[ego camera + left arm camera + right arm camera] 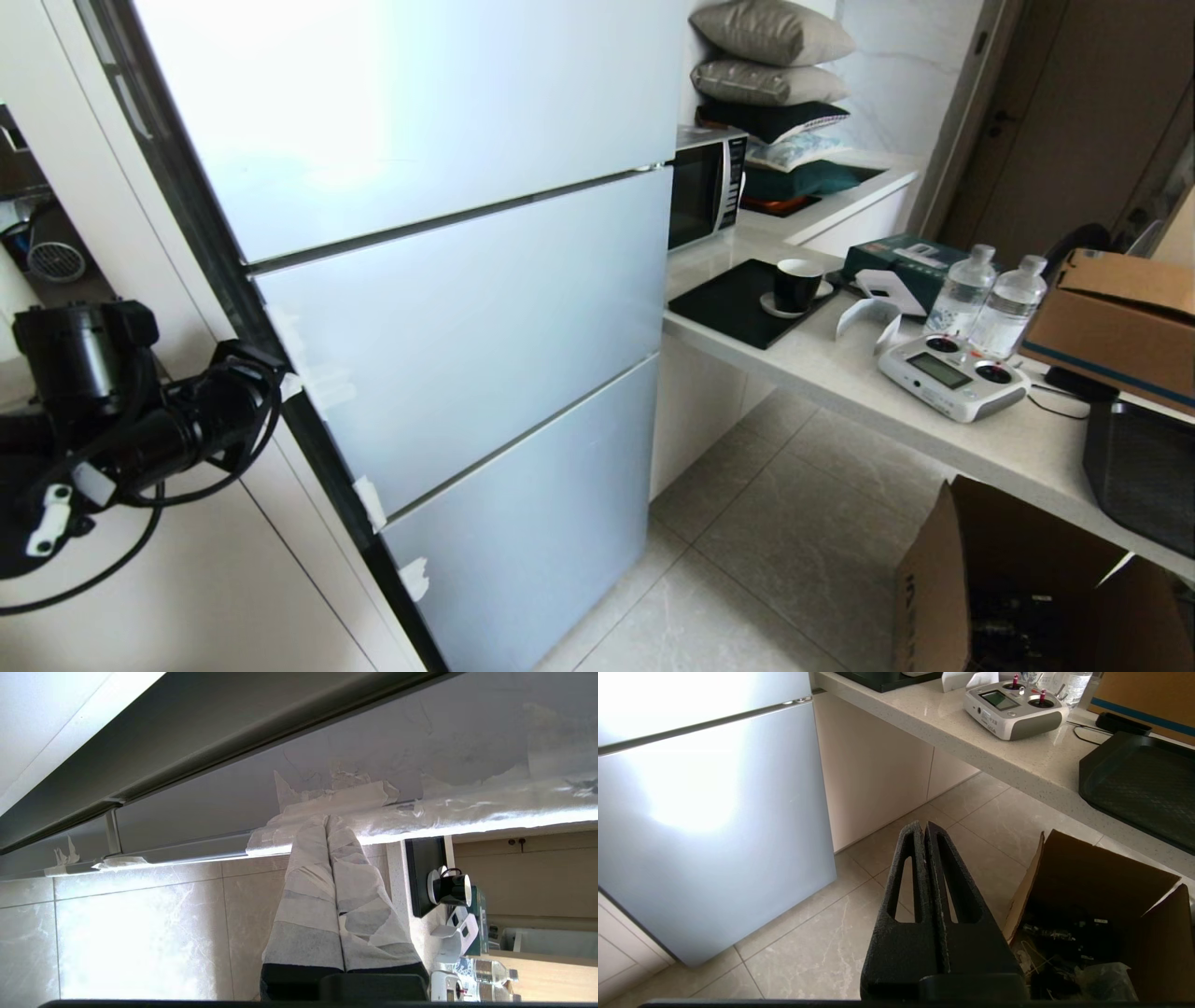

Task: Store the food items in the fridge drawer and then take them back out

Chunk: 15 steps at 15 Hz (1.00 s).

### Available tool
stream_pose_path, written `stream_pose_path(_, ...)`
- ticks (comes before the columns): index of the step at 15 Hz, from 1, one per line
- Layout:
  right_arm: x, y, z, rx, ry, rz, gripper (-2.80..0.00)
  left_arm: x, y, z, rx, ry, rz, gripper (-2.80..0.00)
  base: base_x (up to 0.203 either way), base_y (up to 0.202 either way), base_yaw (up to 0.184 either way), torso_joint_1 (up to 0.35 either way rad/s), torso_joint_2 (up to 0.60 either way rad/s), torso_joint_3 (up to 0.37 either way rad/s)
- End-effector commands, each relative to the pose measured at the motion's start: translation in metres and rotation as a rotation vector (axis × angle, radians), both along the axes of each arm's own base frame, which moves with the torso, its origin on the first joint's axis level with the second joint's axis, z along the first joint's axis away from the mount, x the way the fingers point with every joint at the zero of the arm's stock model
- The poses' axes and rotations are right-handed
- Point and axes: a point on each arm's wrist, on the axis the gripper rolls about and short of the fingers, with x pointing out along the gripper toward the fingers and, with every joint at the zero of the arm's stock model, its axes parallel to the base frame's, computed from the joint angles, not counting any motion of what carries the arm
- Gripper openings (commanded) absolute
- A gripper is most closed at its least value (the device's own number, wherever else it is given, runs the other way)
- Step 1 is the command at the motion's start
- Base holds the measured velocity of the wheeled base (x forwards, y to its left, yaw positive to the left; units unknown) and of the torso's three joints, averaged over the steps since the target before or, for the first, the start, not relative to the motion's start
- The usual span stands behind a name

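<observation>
1. The left tool (326,820) is seen with its taped fingers (308,896) pressed together, nothing pinched between them; its tips are set against the taped edge (336,800) of a fridge door (467,327).
2. In the head view the left arm (140,411) is held at the opening-side edge of the closed fridge, level with the middle door.
3. The right tool (925,828) is seen pressed together and empty, held above the tiled floor (822,933) beside an open cardboard box (1092,891).
4. The fruits and the fridge drawer cannot be seen in any view; all three fridge doors are shut.
5. To the right of the fridge, the desk (840,373) is loaded with a black tray (728,303), a cup (796,283), two water bottles (962,294) and a remote controller (952,373).
6. Open floor is left between the fridge front, the desk edge and the box.
</observation>
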Motion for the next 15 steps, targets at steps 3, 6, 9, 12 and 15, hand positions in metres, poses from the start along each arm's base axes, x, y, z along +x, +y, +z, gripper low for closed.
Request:
stream_pose_path(3, 0.000, 0.000, 0.000, 0.000, 0.001, 0.002, -2.80, 0.000, 0.000, 0.003, -0.002, -0.014, 0.001, -2.80, 0.000, 0.000, 0.000, 0.000, 0.00, 0.000)
stream_pose_path(6, 0.000, 0.000, 0.000, 0.000, 0.001, 0.001, -2.80, -0.002, 0.001, 0.002, 0.008, -0.008, 0.019, -2.80, 0.000, 0.000, 0.000, 0.000, 0.00, 0.000)
stream_pose_path(9, 0.000, 0.000, 0.000, 0.000, 0.001, 0.002, -2.80, -0.013, 0.015, -0.002, 0.033, 0.011, 0.070, -2.80, 0.000, 0.000, 0.000, 0.000, 0.00, 0.000)
stream_pose_path(12, 0.000, 0.000, 0.000, 0.000, 0.001, 0.000, -2.80, -0.014, 0.029, -0.004, 0.028, 0.015, 0.118, -2.80, 0.000, 0.000, 0.000, 0.000, 0.00, 0.000)
stream_pose_path(15, 0.000, 0.000, 0.000, 0.000, 0.001, 0.002, -2.80, -0.007, 0.029, -0.005, 0.024, 0.006, 0.112, -2.80, 0.000, 0.000, 0.000, 0.000, 0.00, 0.000)
